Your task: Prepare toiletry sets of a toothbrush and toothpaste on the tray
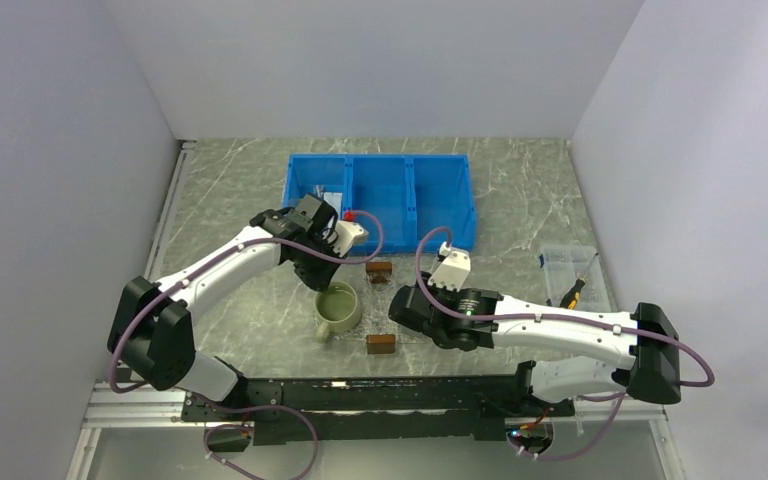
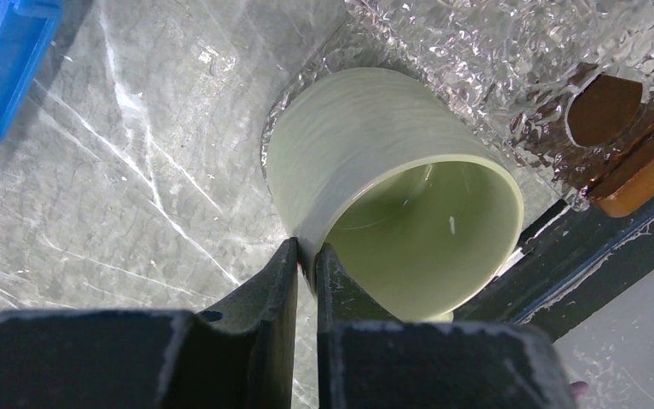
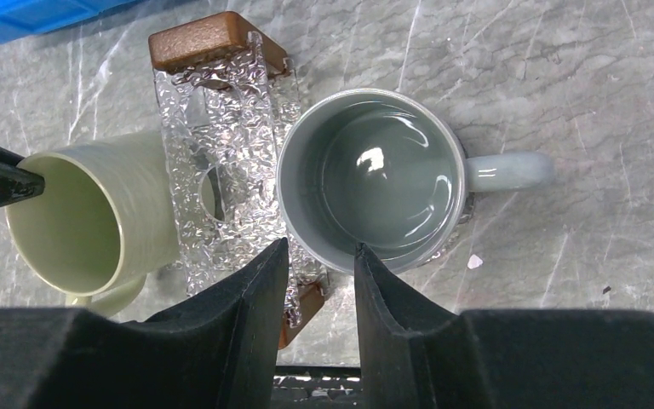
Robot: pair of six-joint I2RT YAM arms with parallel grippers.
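My left gripper [image 2: 306, 251] is shut on the rim of a pale green mug [image 2: 392, 183], one finger inside and one outside. The mug sits at the left edge of the glittery clear tray [image 3: 221, 128]. A grey mug [image 3: 375, 175] stands on the tray with its handle pointing right. My right gripper [image 3: 318, 249] hangs open over the grey mug's near rim, holding nothing. In the top view the left gripper [image 1: 332, 272] is over the green mug [image 1: 340, 308], and the right arm covers the right part of the tray. I cannot make out the toothbrush or the toothpaste in any view.
A blue three-compartment bin [image 1: 380, 195] stands at the back. Brown blocks [image 1: 378, 268] [image 1: 381, 343] sit at the tray's two ends. A small clear box [image 1: 568, 262] is at the right, with a yellow-orange item [image 1: 573, 292] too small to identify.
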